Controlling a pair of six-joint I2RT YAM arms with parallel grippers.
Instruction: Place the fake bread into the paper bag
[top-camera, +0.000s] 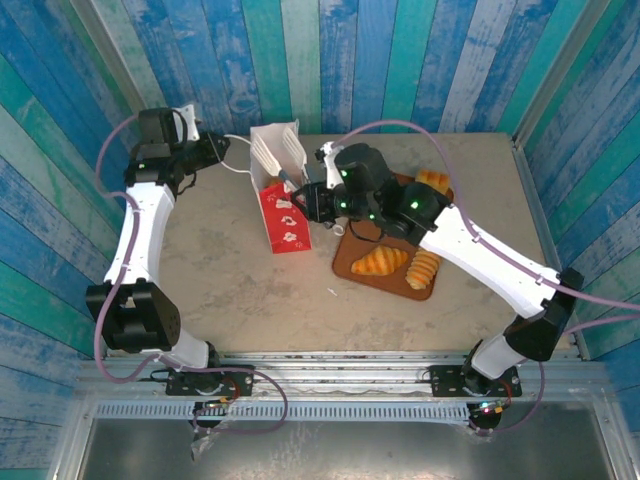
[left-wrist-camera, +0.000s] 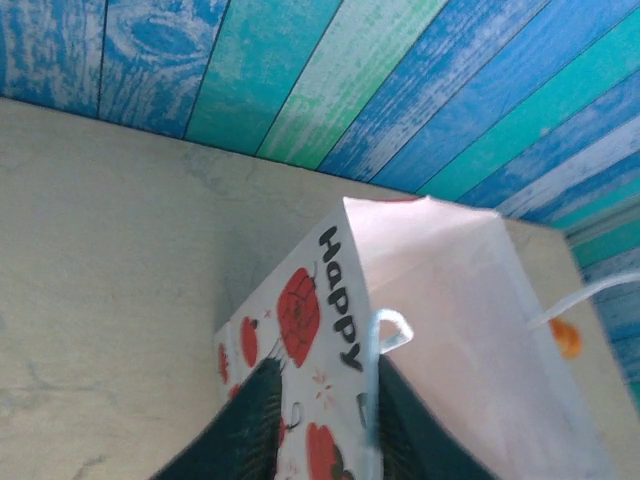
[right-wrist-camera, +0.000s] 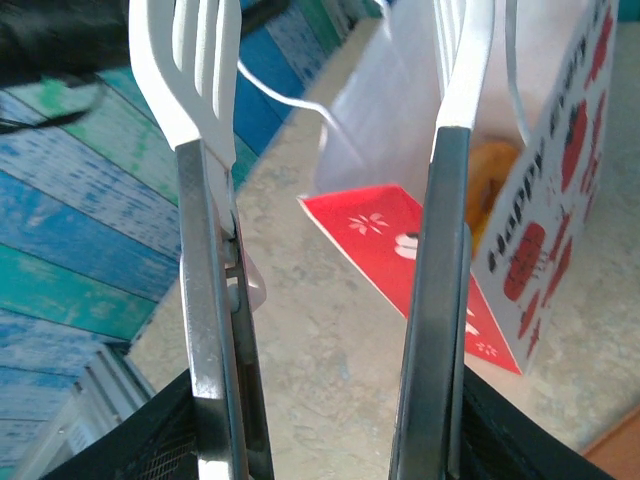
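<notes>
The right gripper (right-wrist-camera: 325, 60) has its jaws well apart with a pair of tongs between them. The tongs' long arms (right-wrist-camera: 205, 300) end in white fork-like tips. Just beyond those tips stands the paper bag (right-wrist-camera: 430, 110), mouth open, and one golden-brown piece of the fake bread (right-wrist-camera: 492, 175) lies inside it, past the tongs' right-hand arm. From above, the right gripper (top-camera: 304, 195) hangs beside the bag's (top-camera: 283, 215) open top. More bread sits on a brown tray (top-camera: 392, 284) behind that gripper's wrist: a croissant (top-camera: 380, 262), a ridged horn (top-camera: 423, 270) and a bun (top-camera: 433, 181). The left gripper (left-wrist-camera: 326, 375) has its dark fingers (left-wrist-camera: 255, 430) apart too, with the bag's white handle running between them. Whether they touch it I cannot tell.
</notes>
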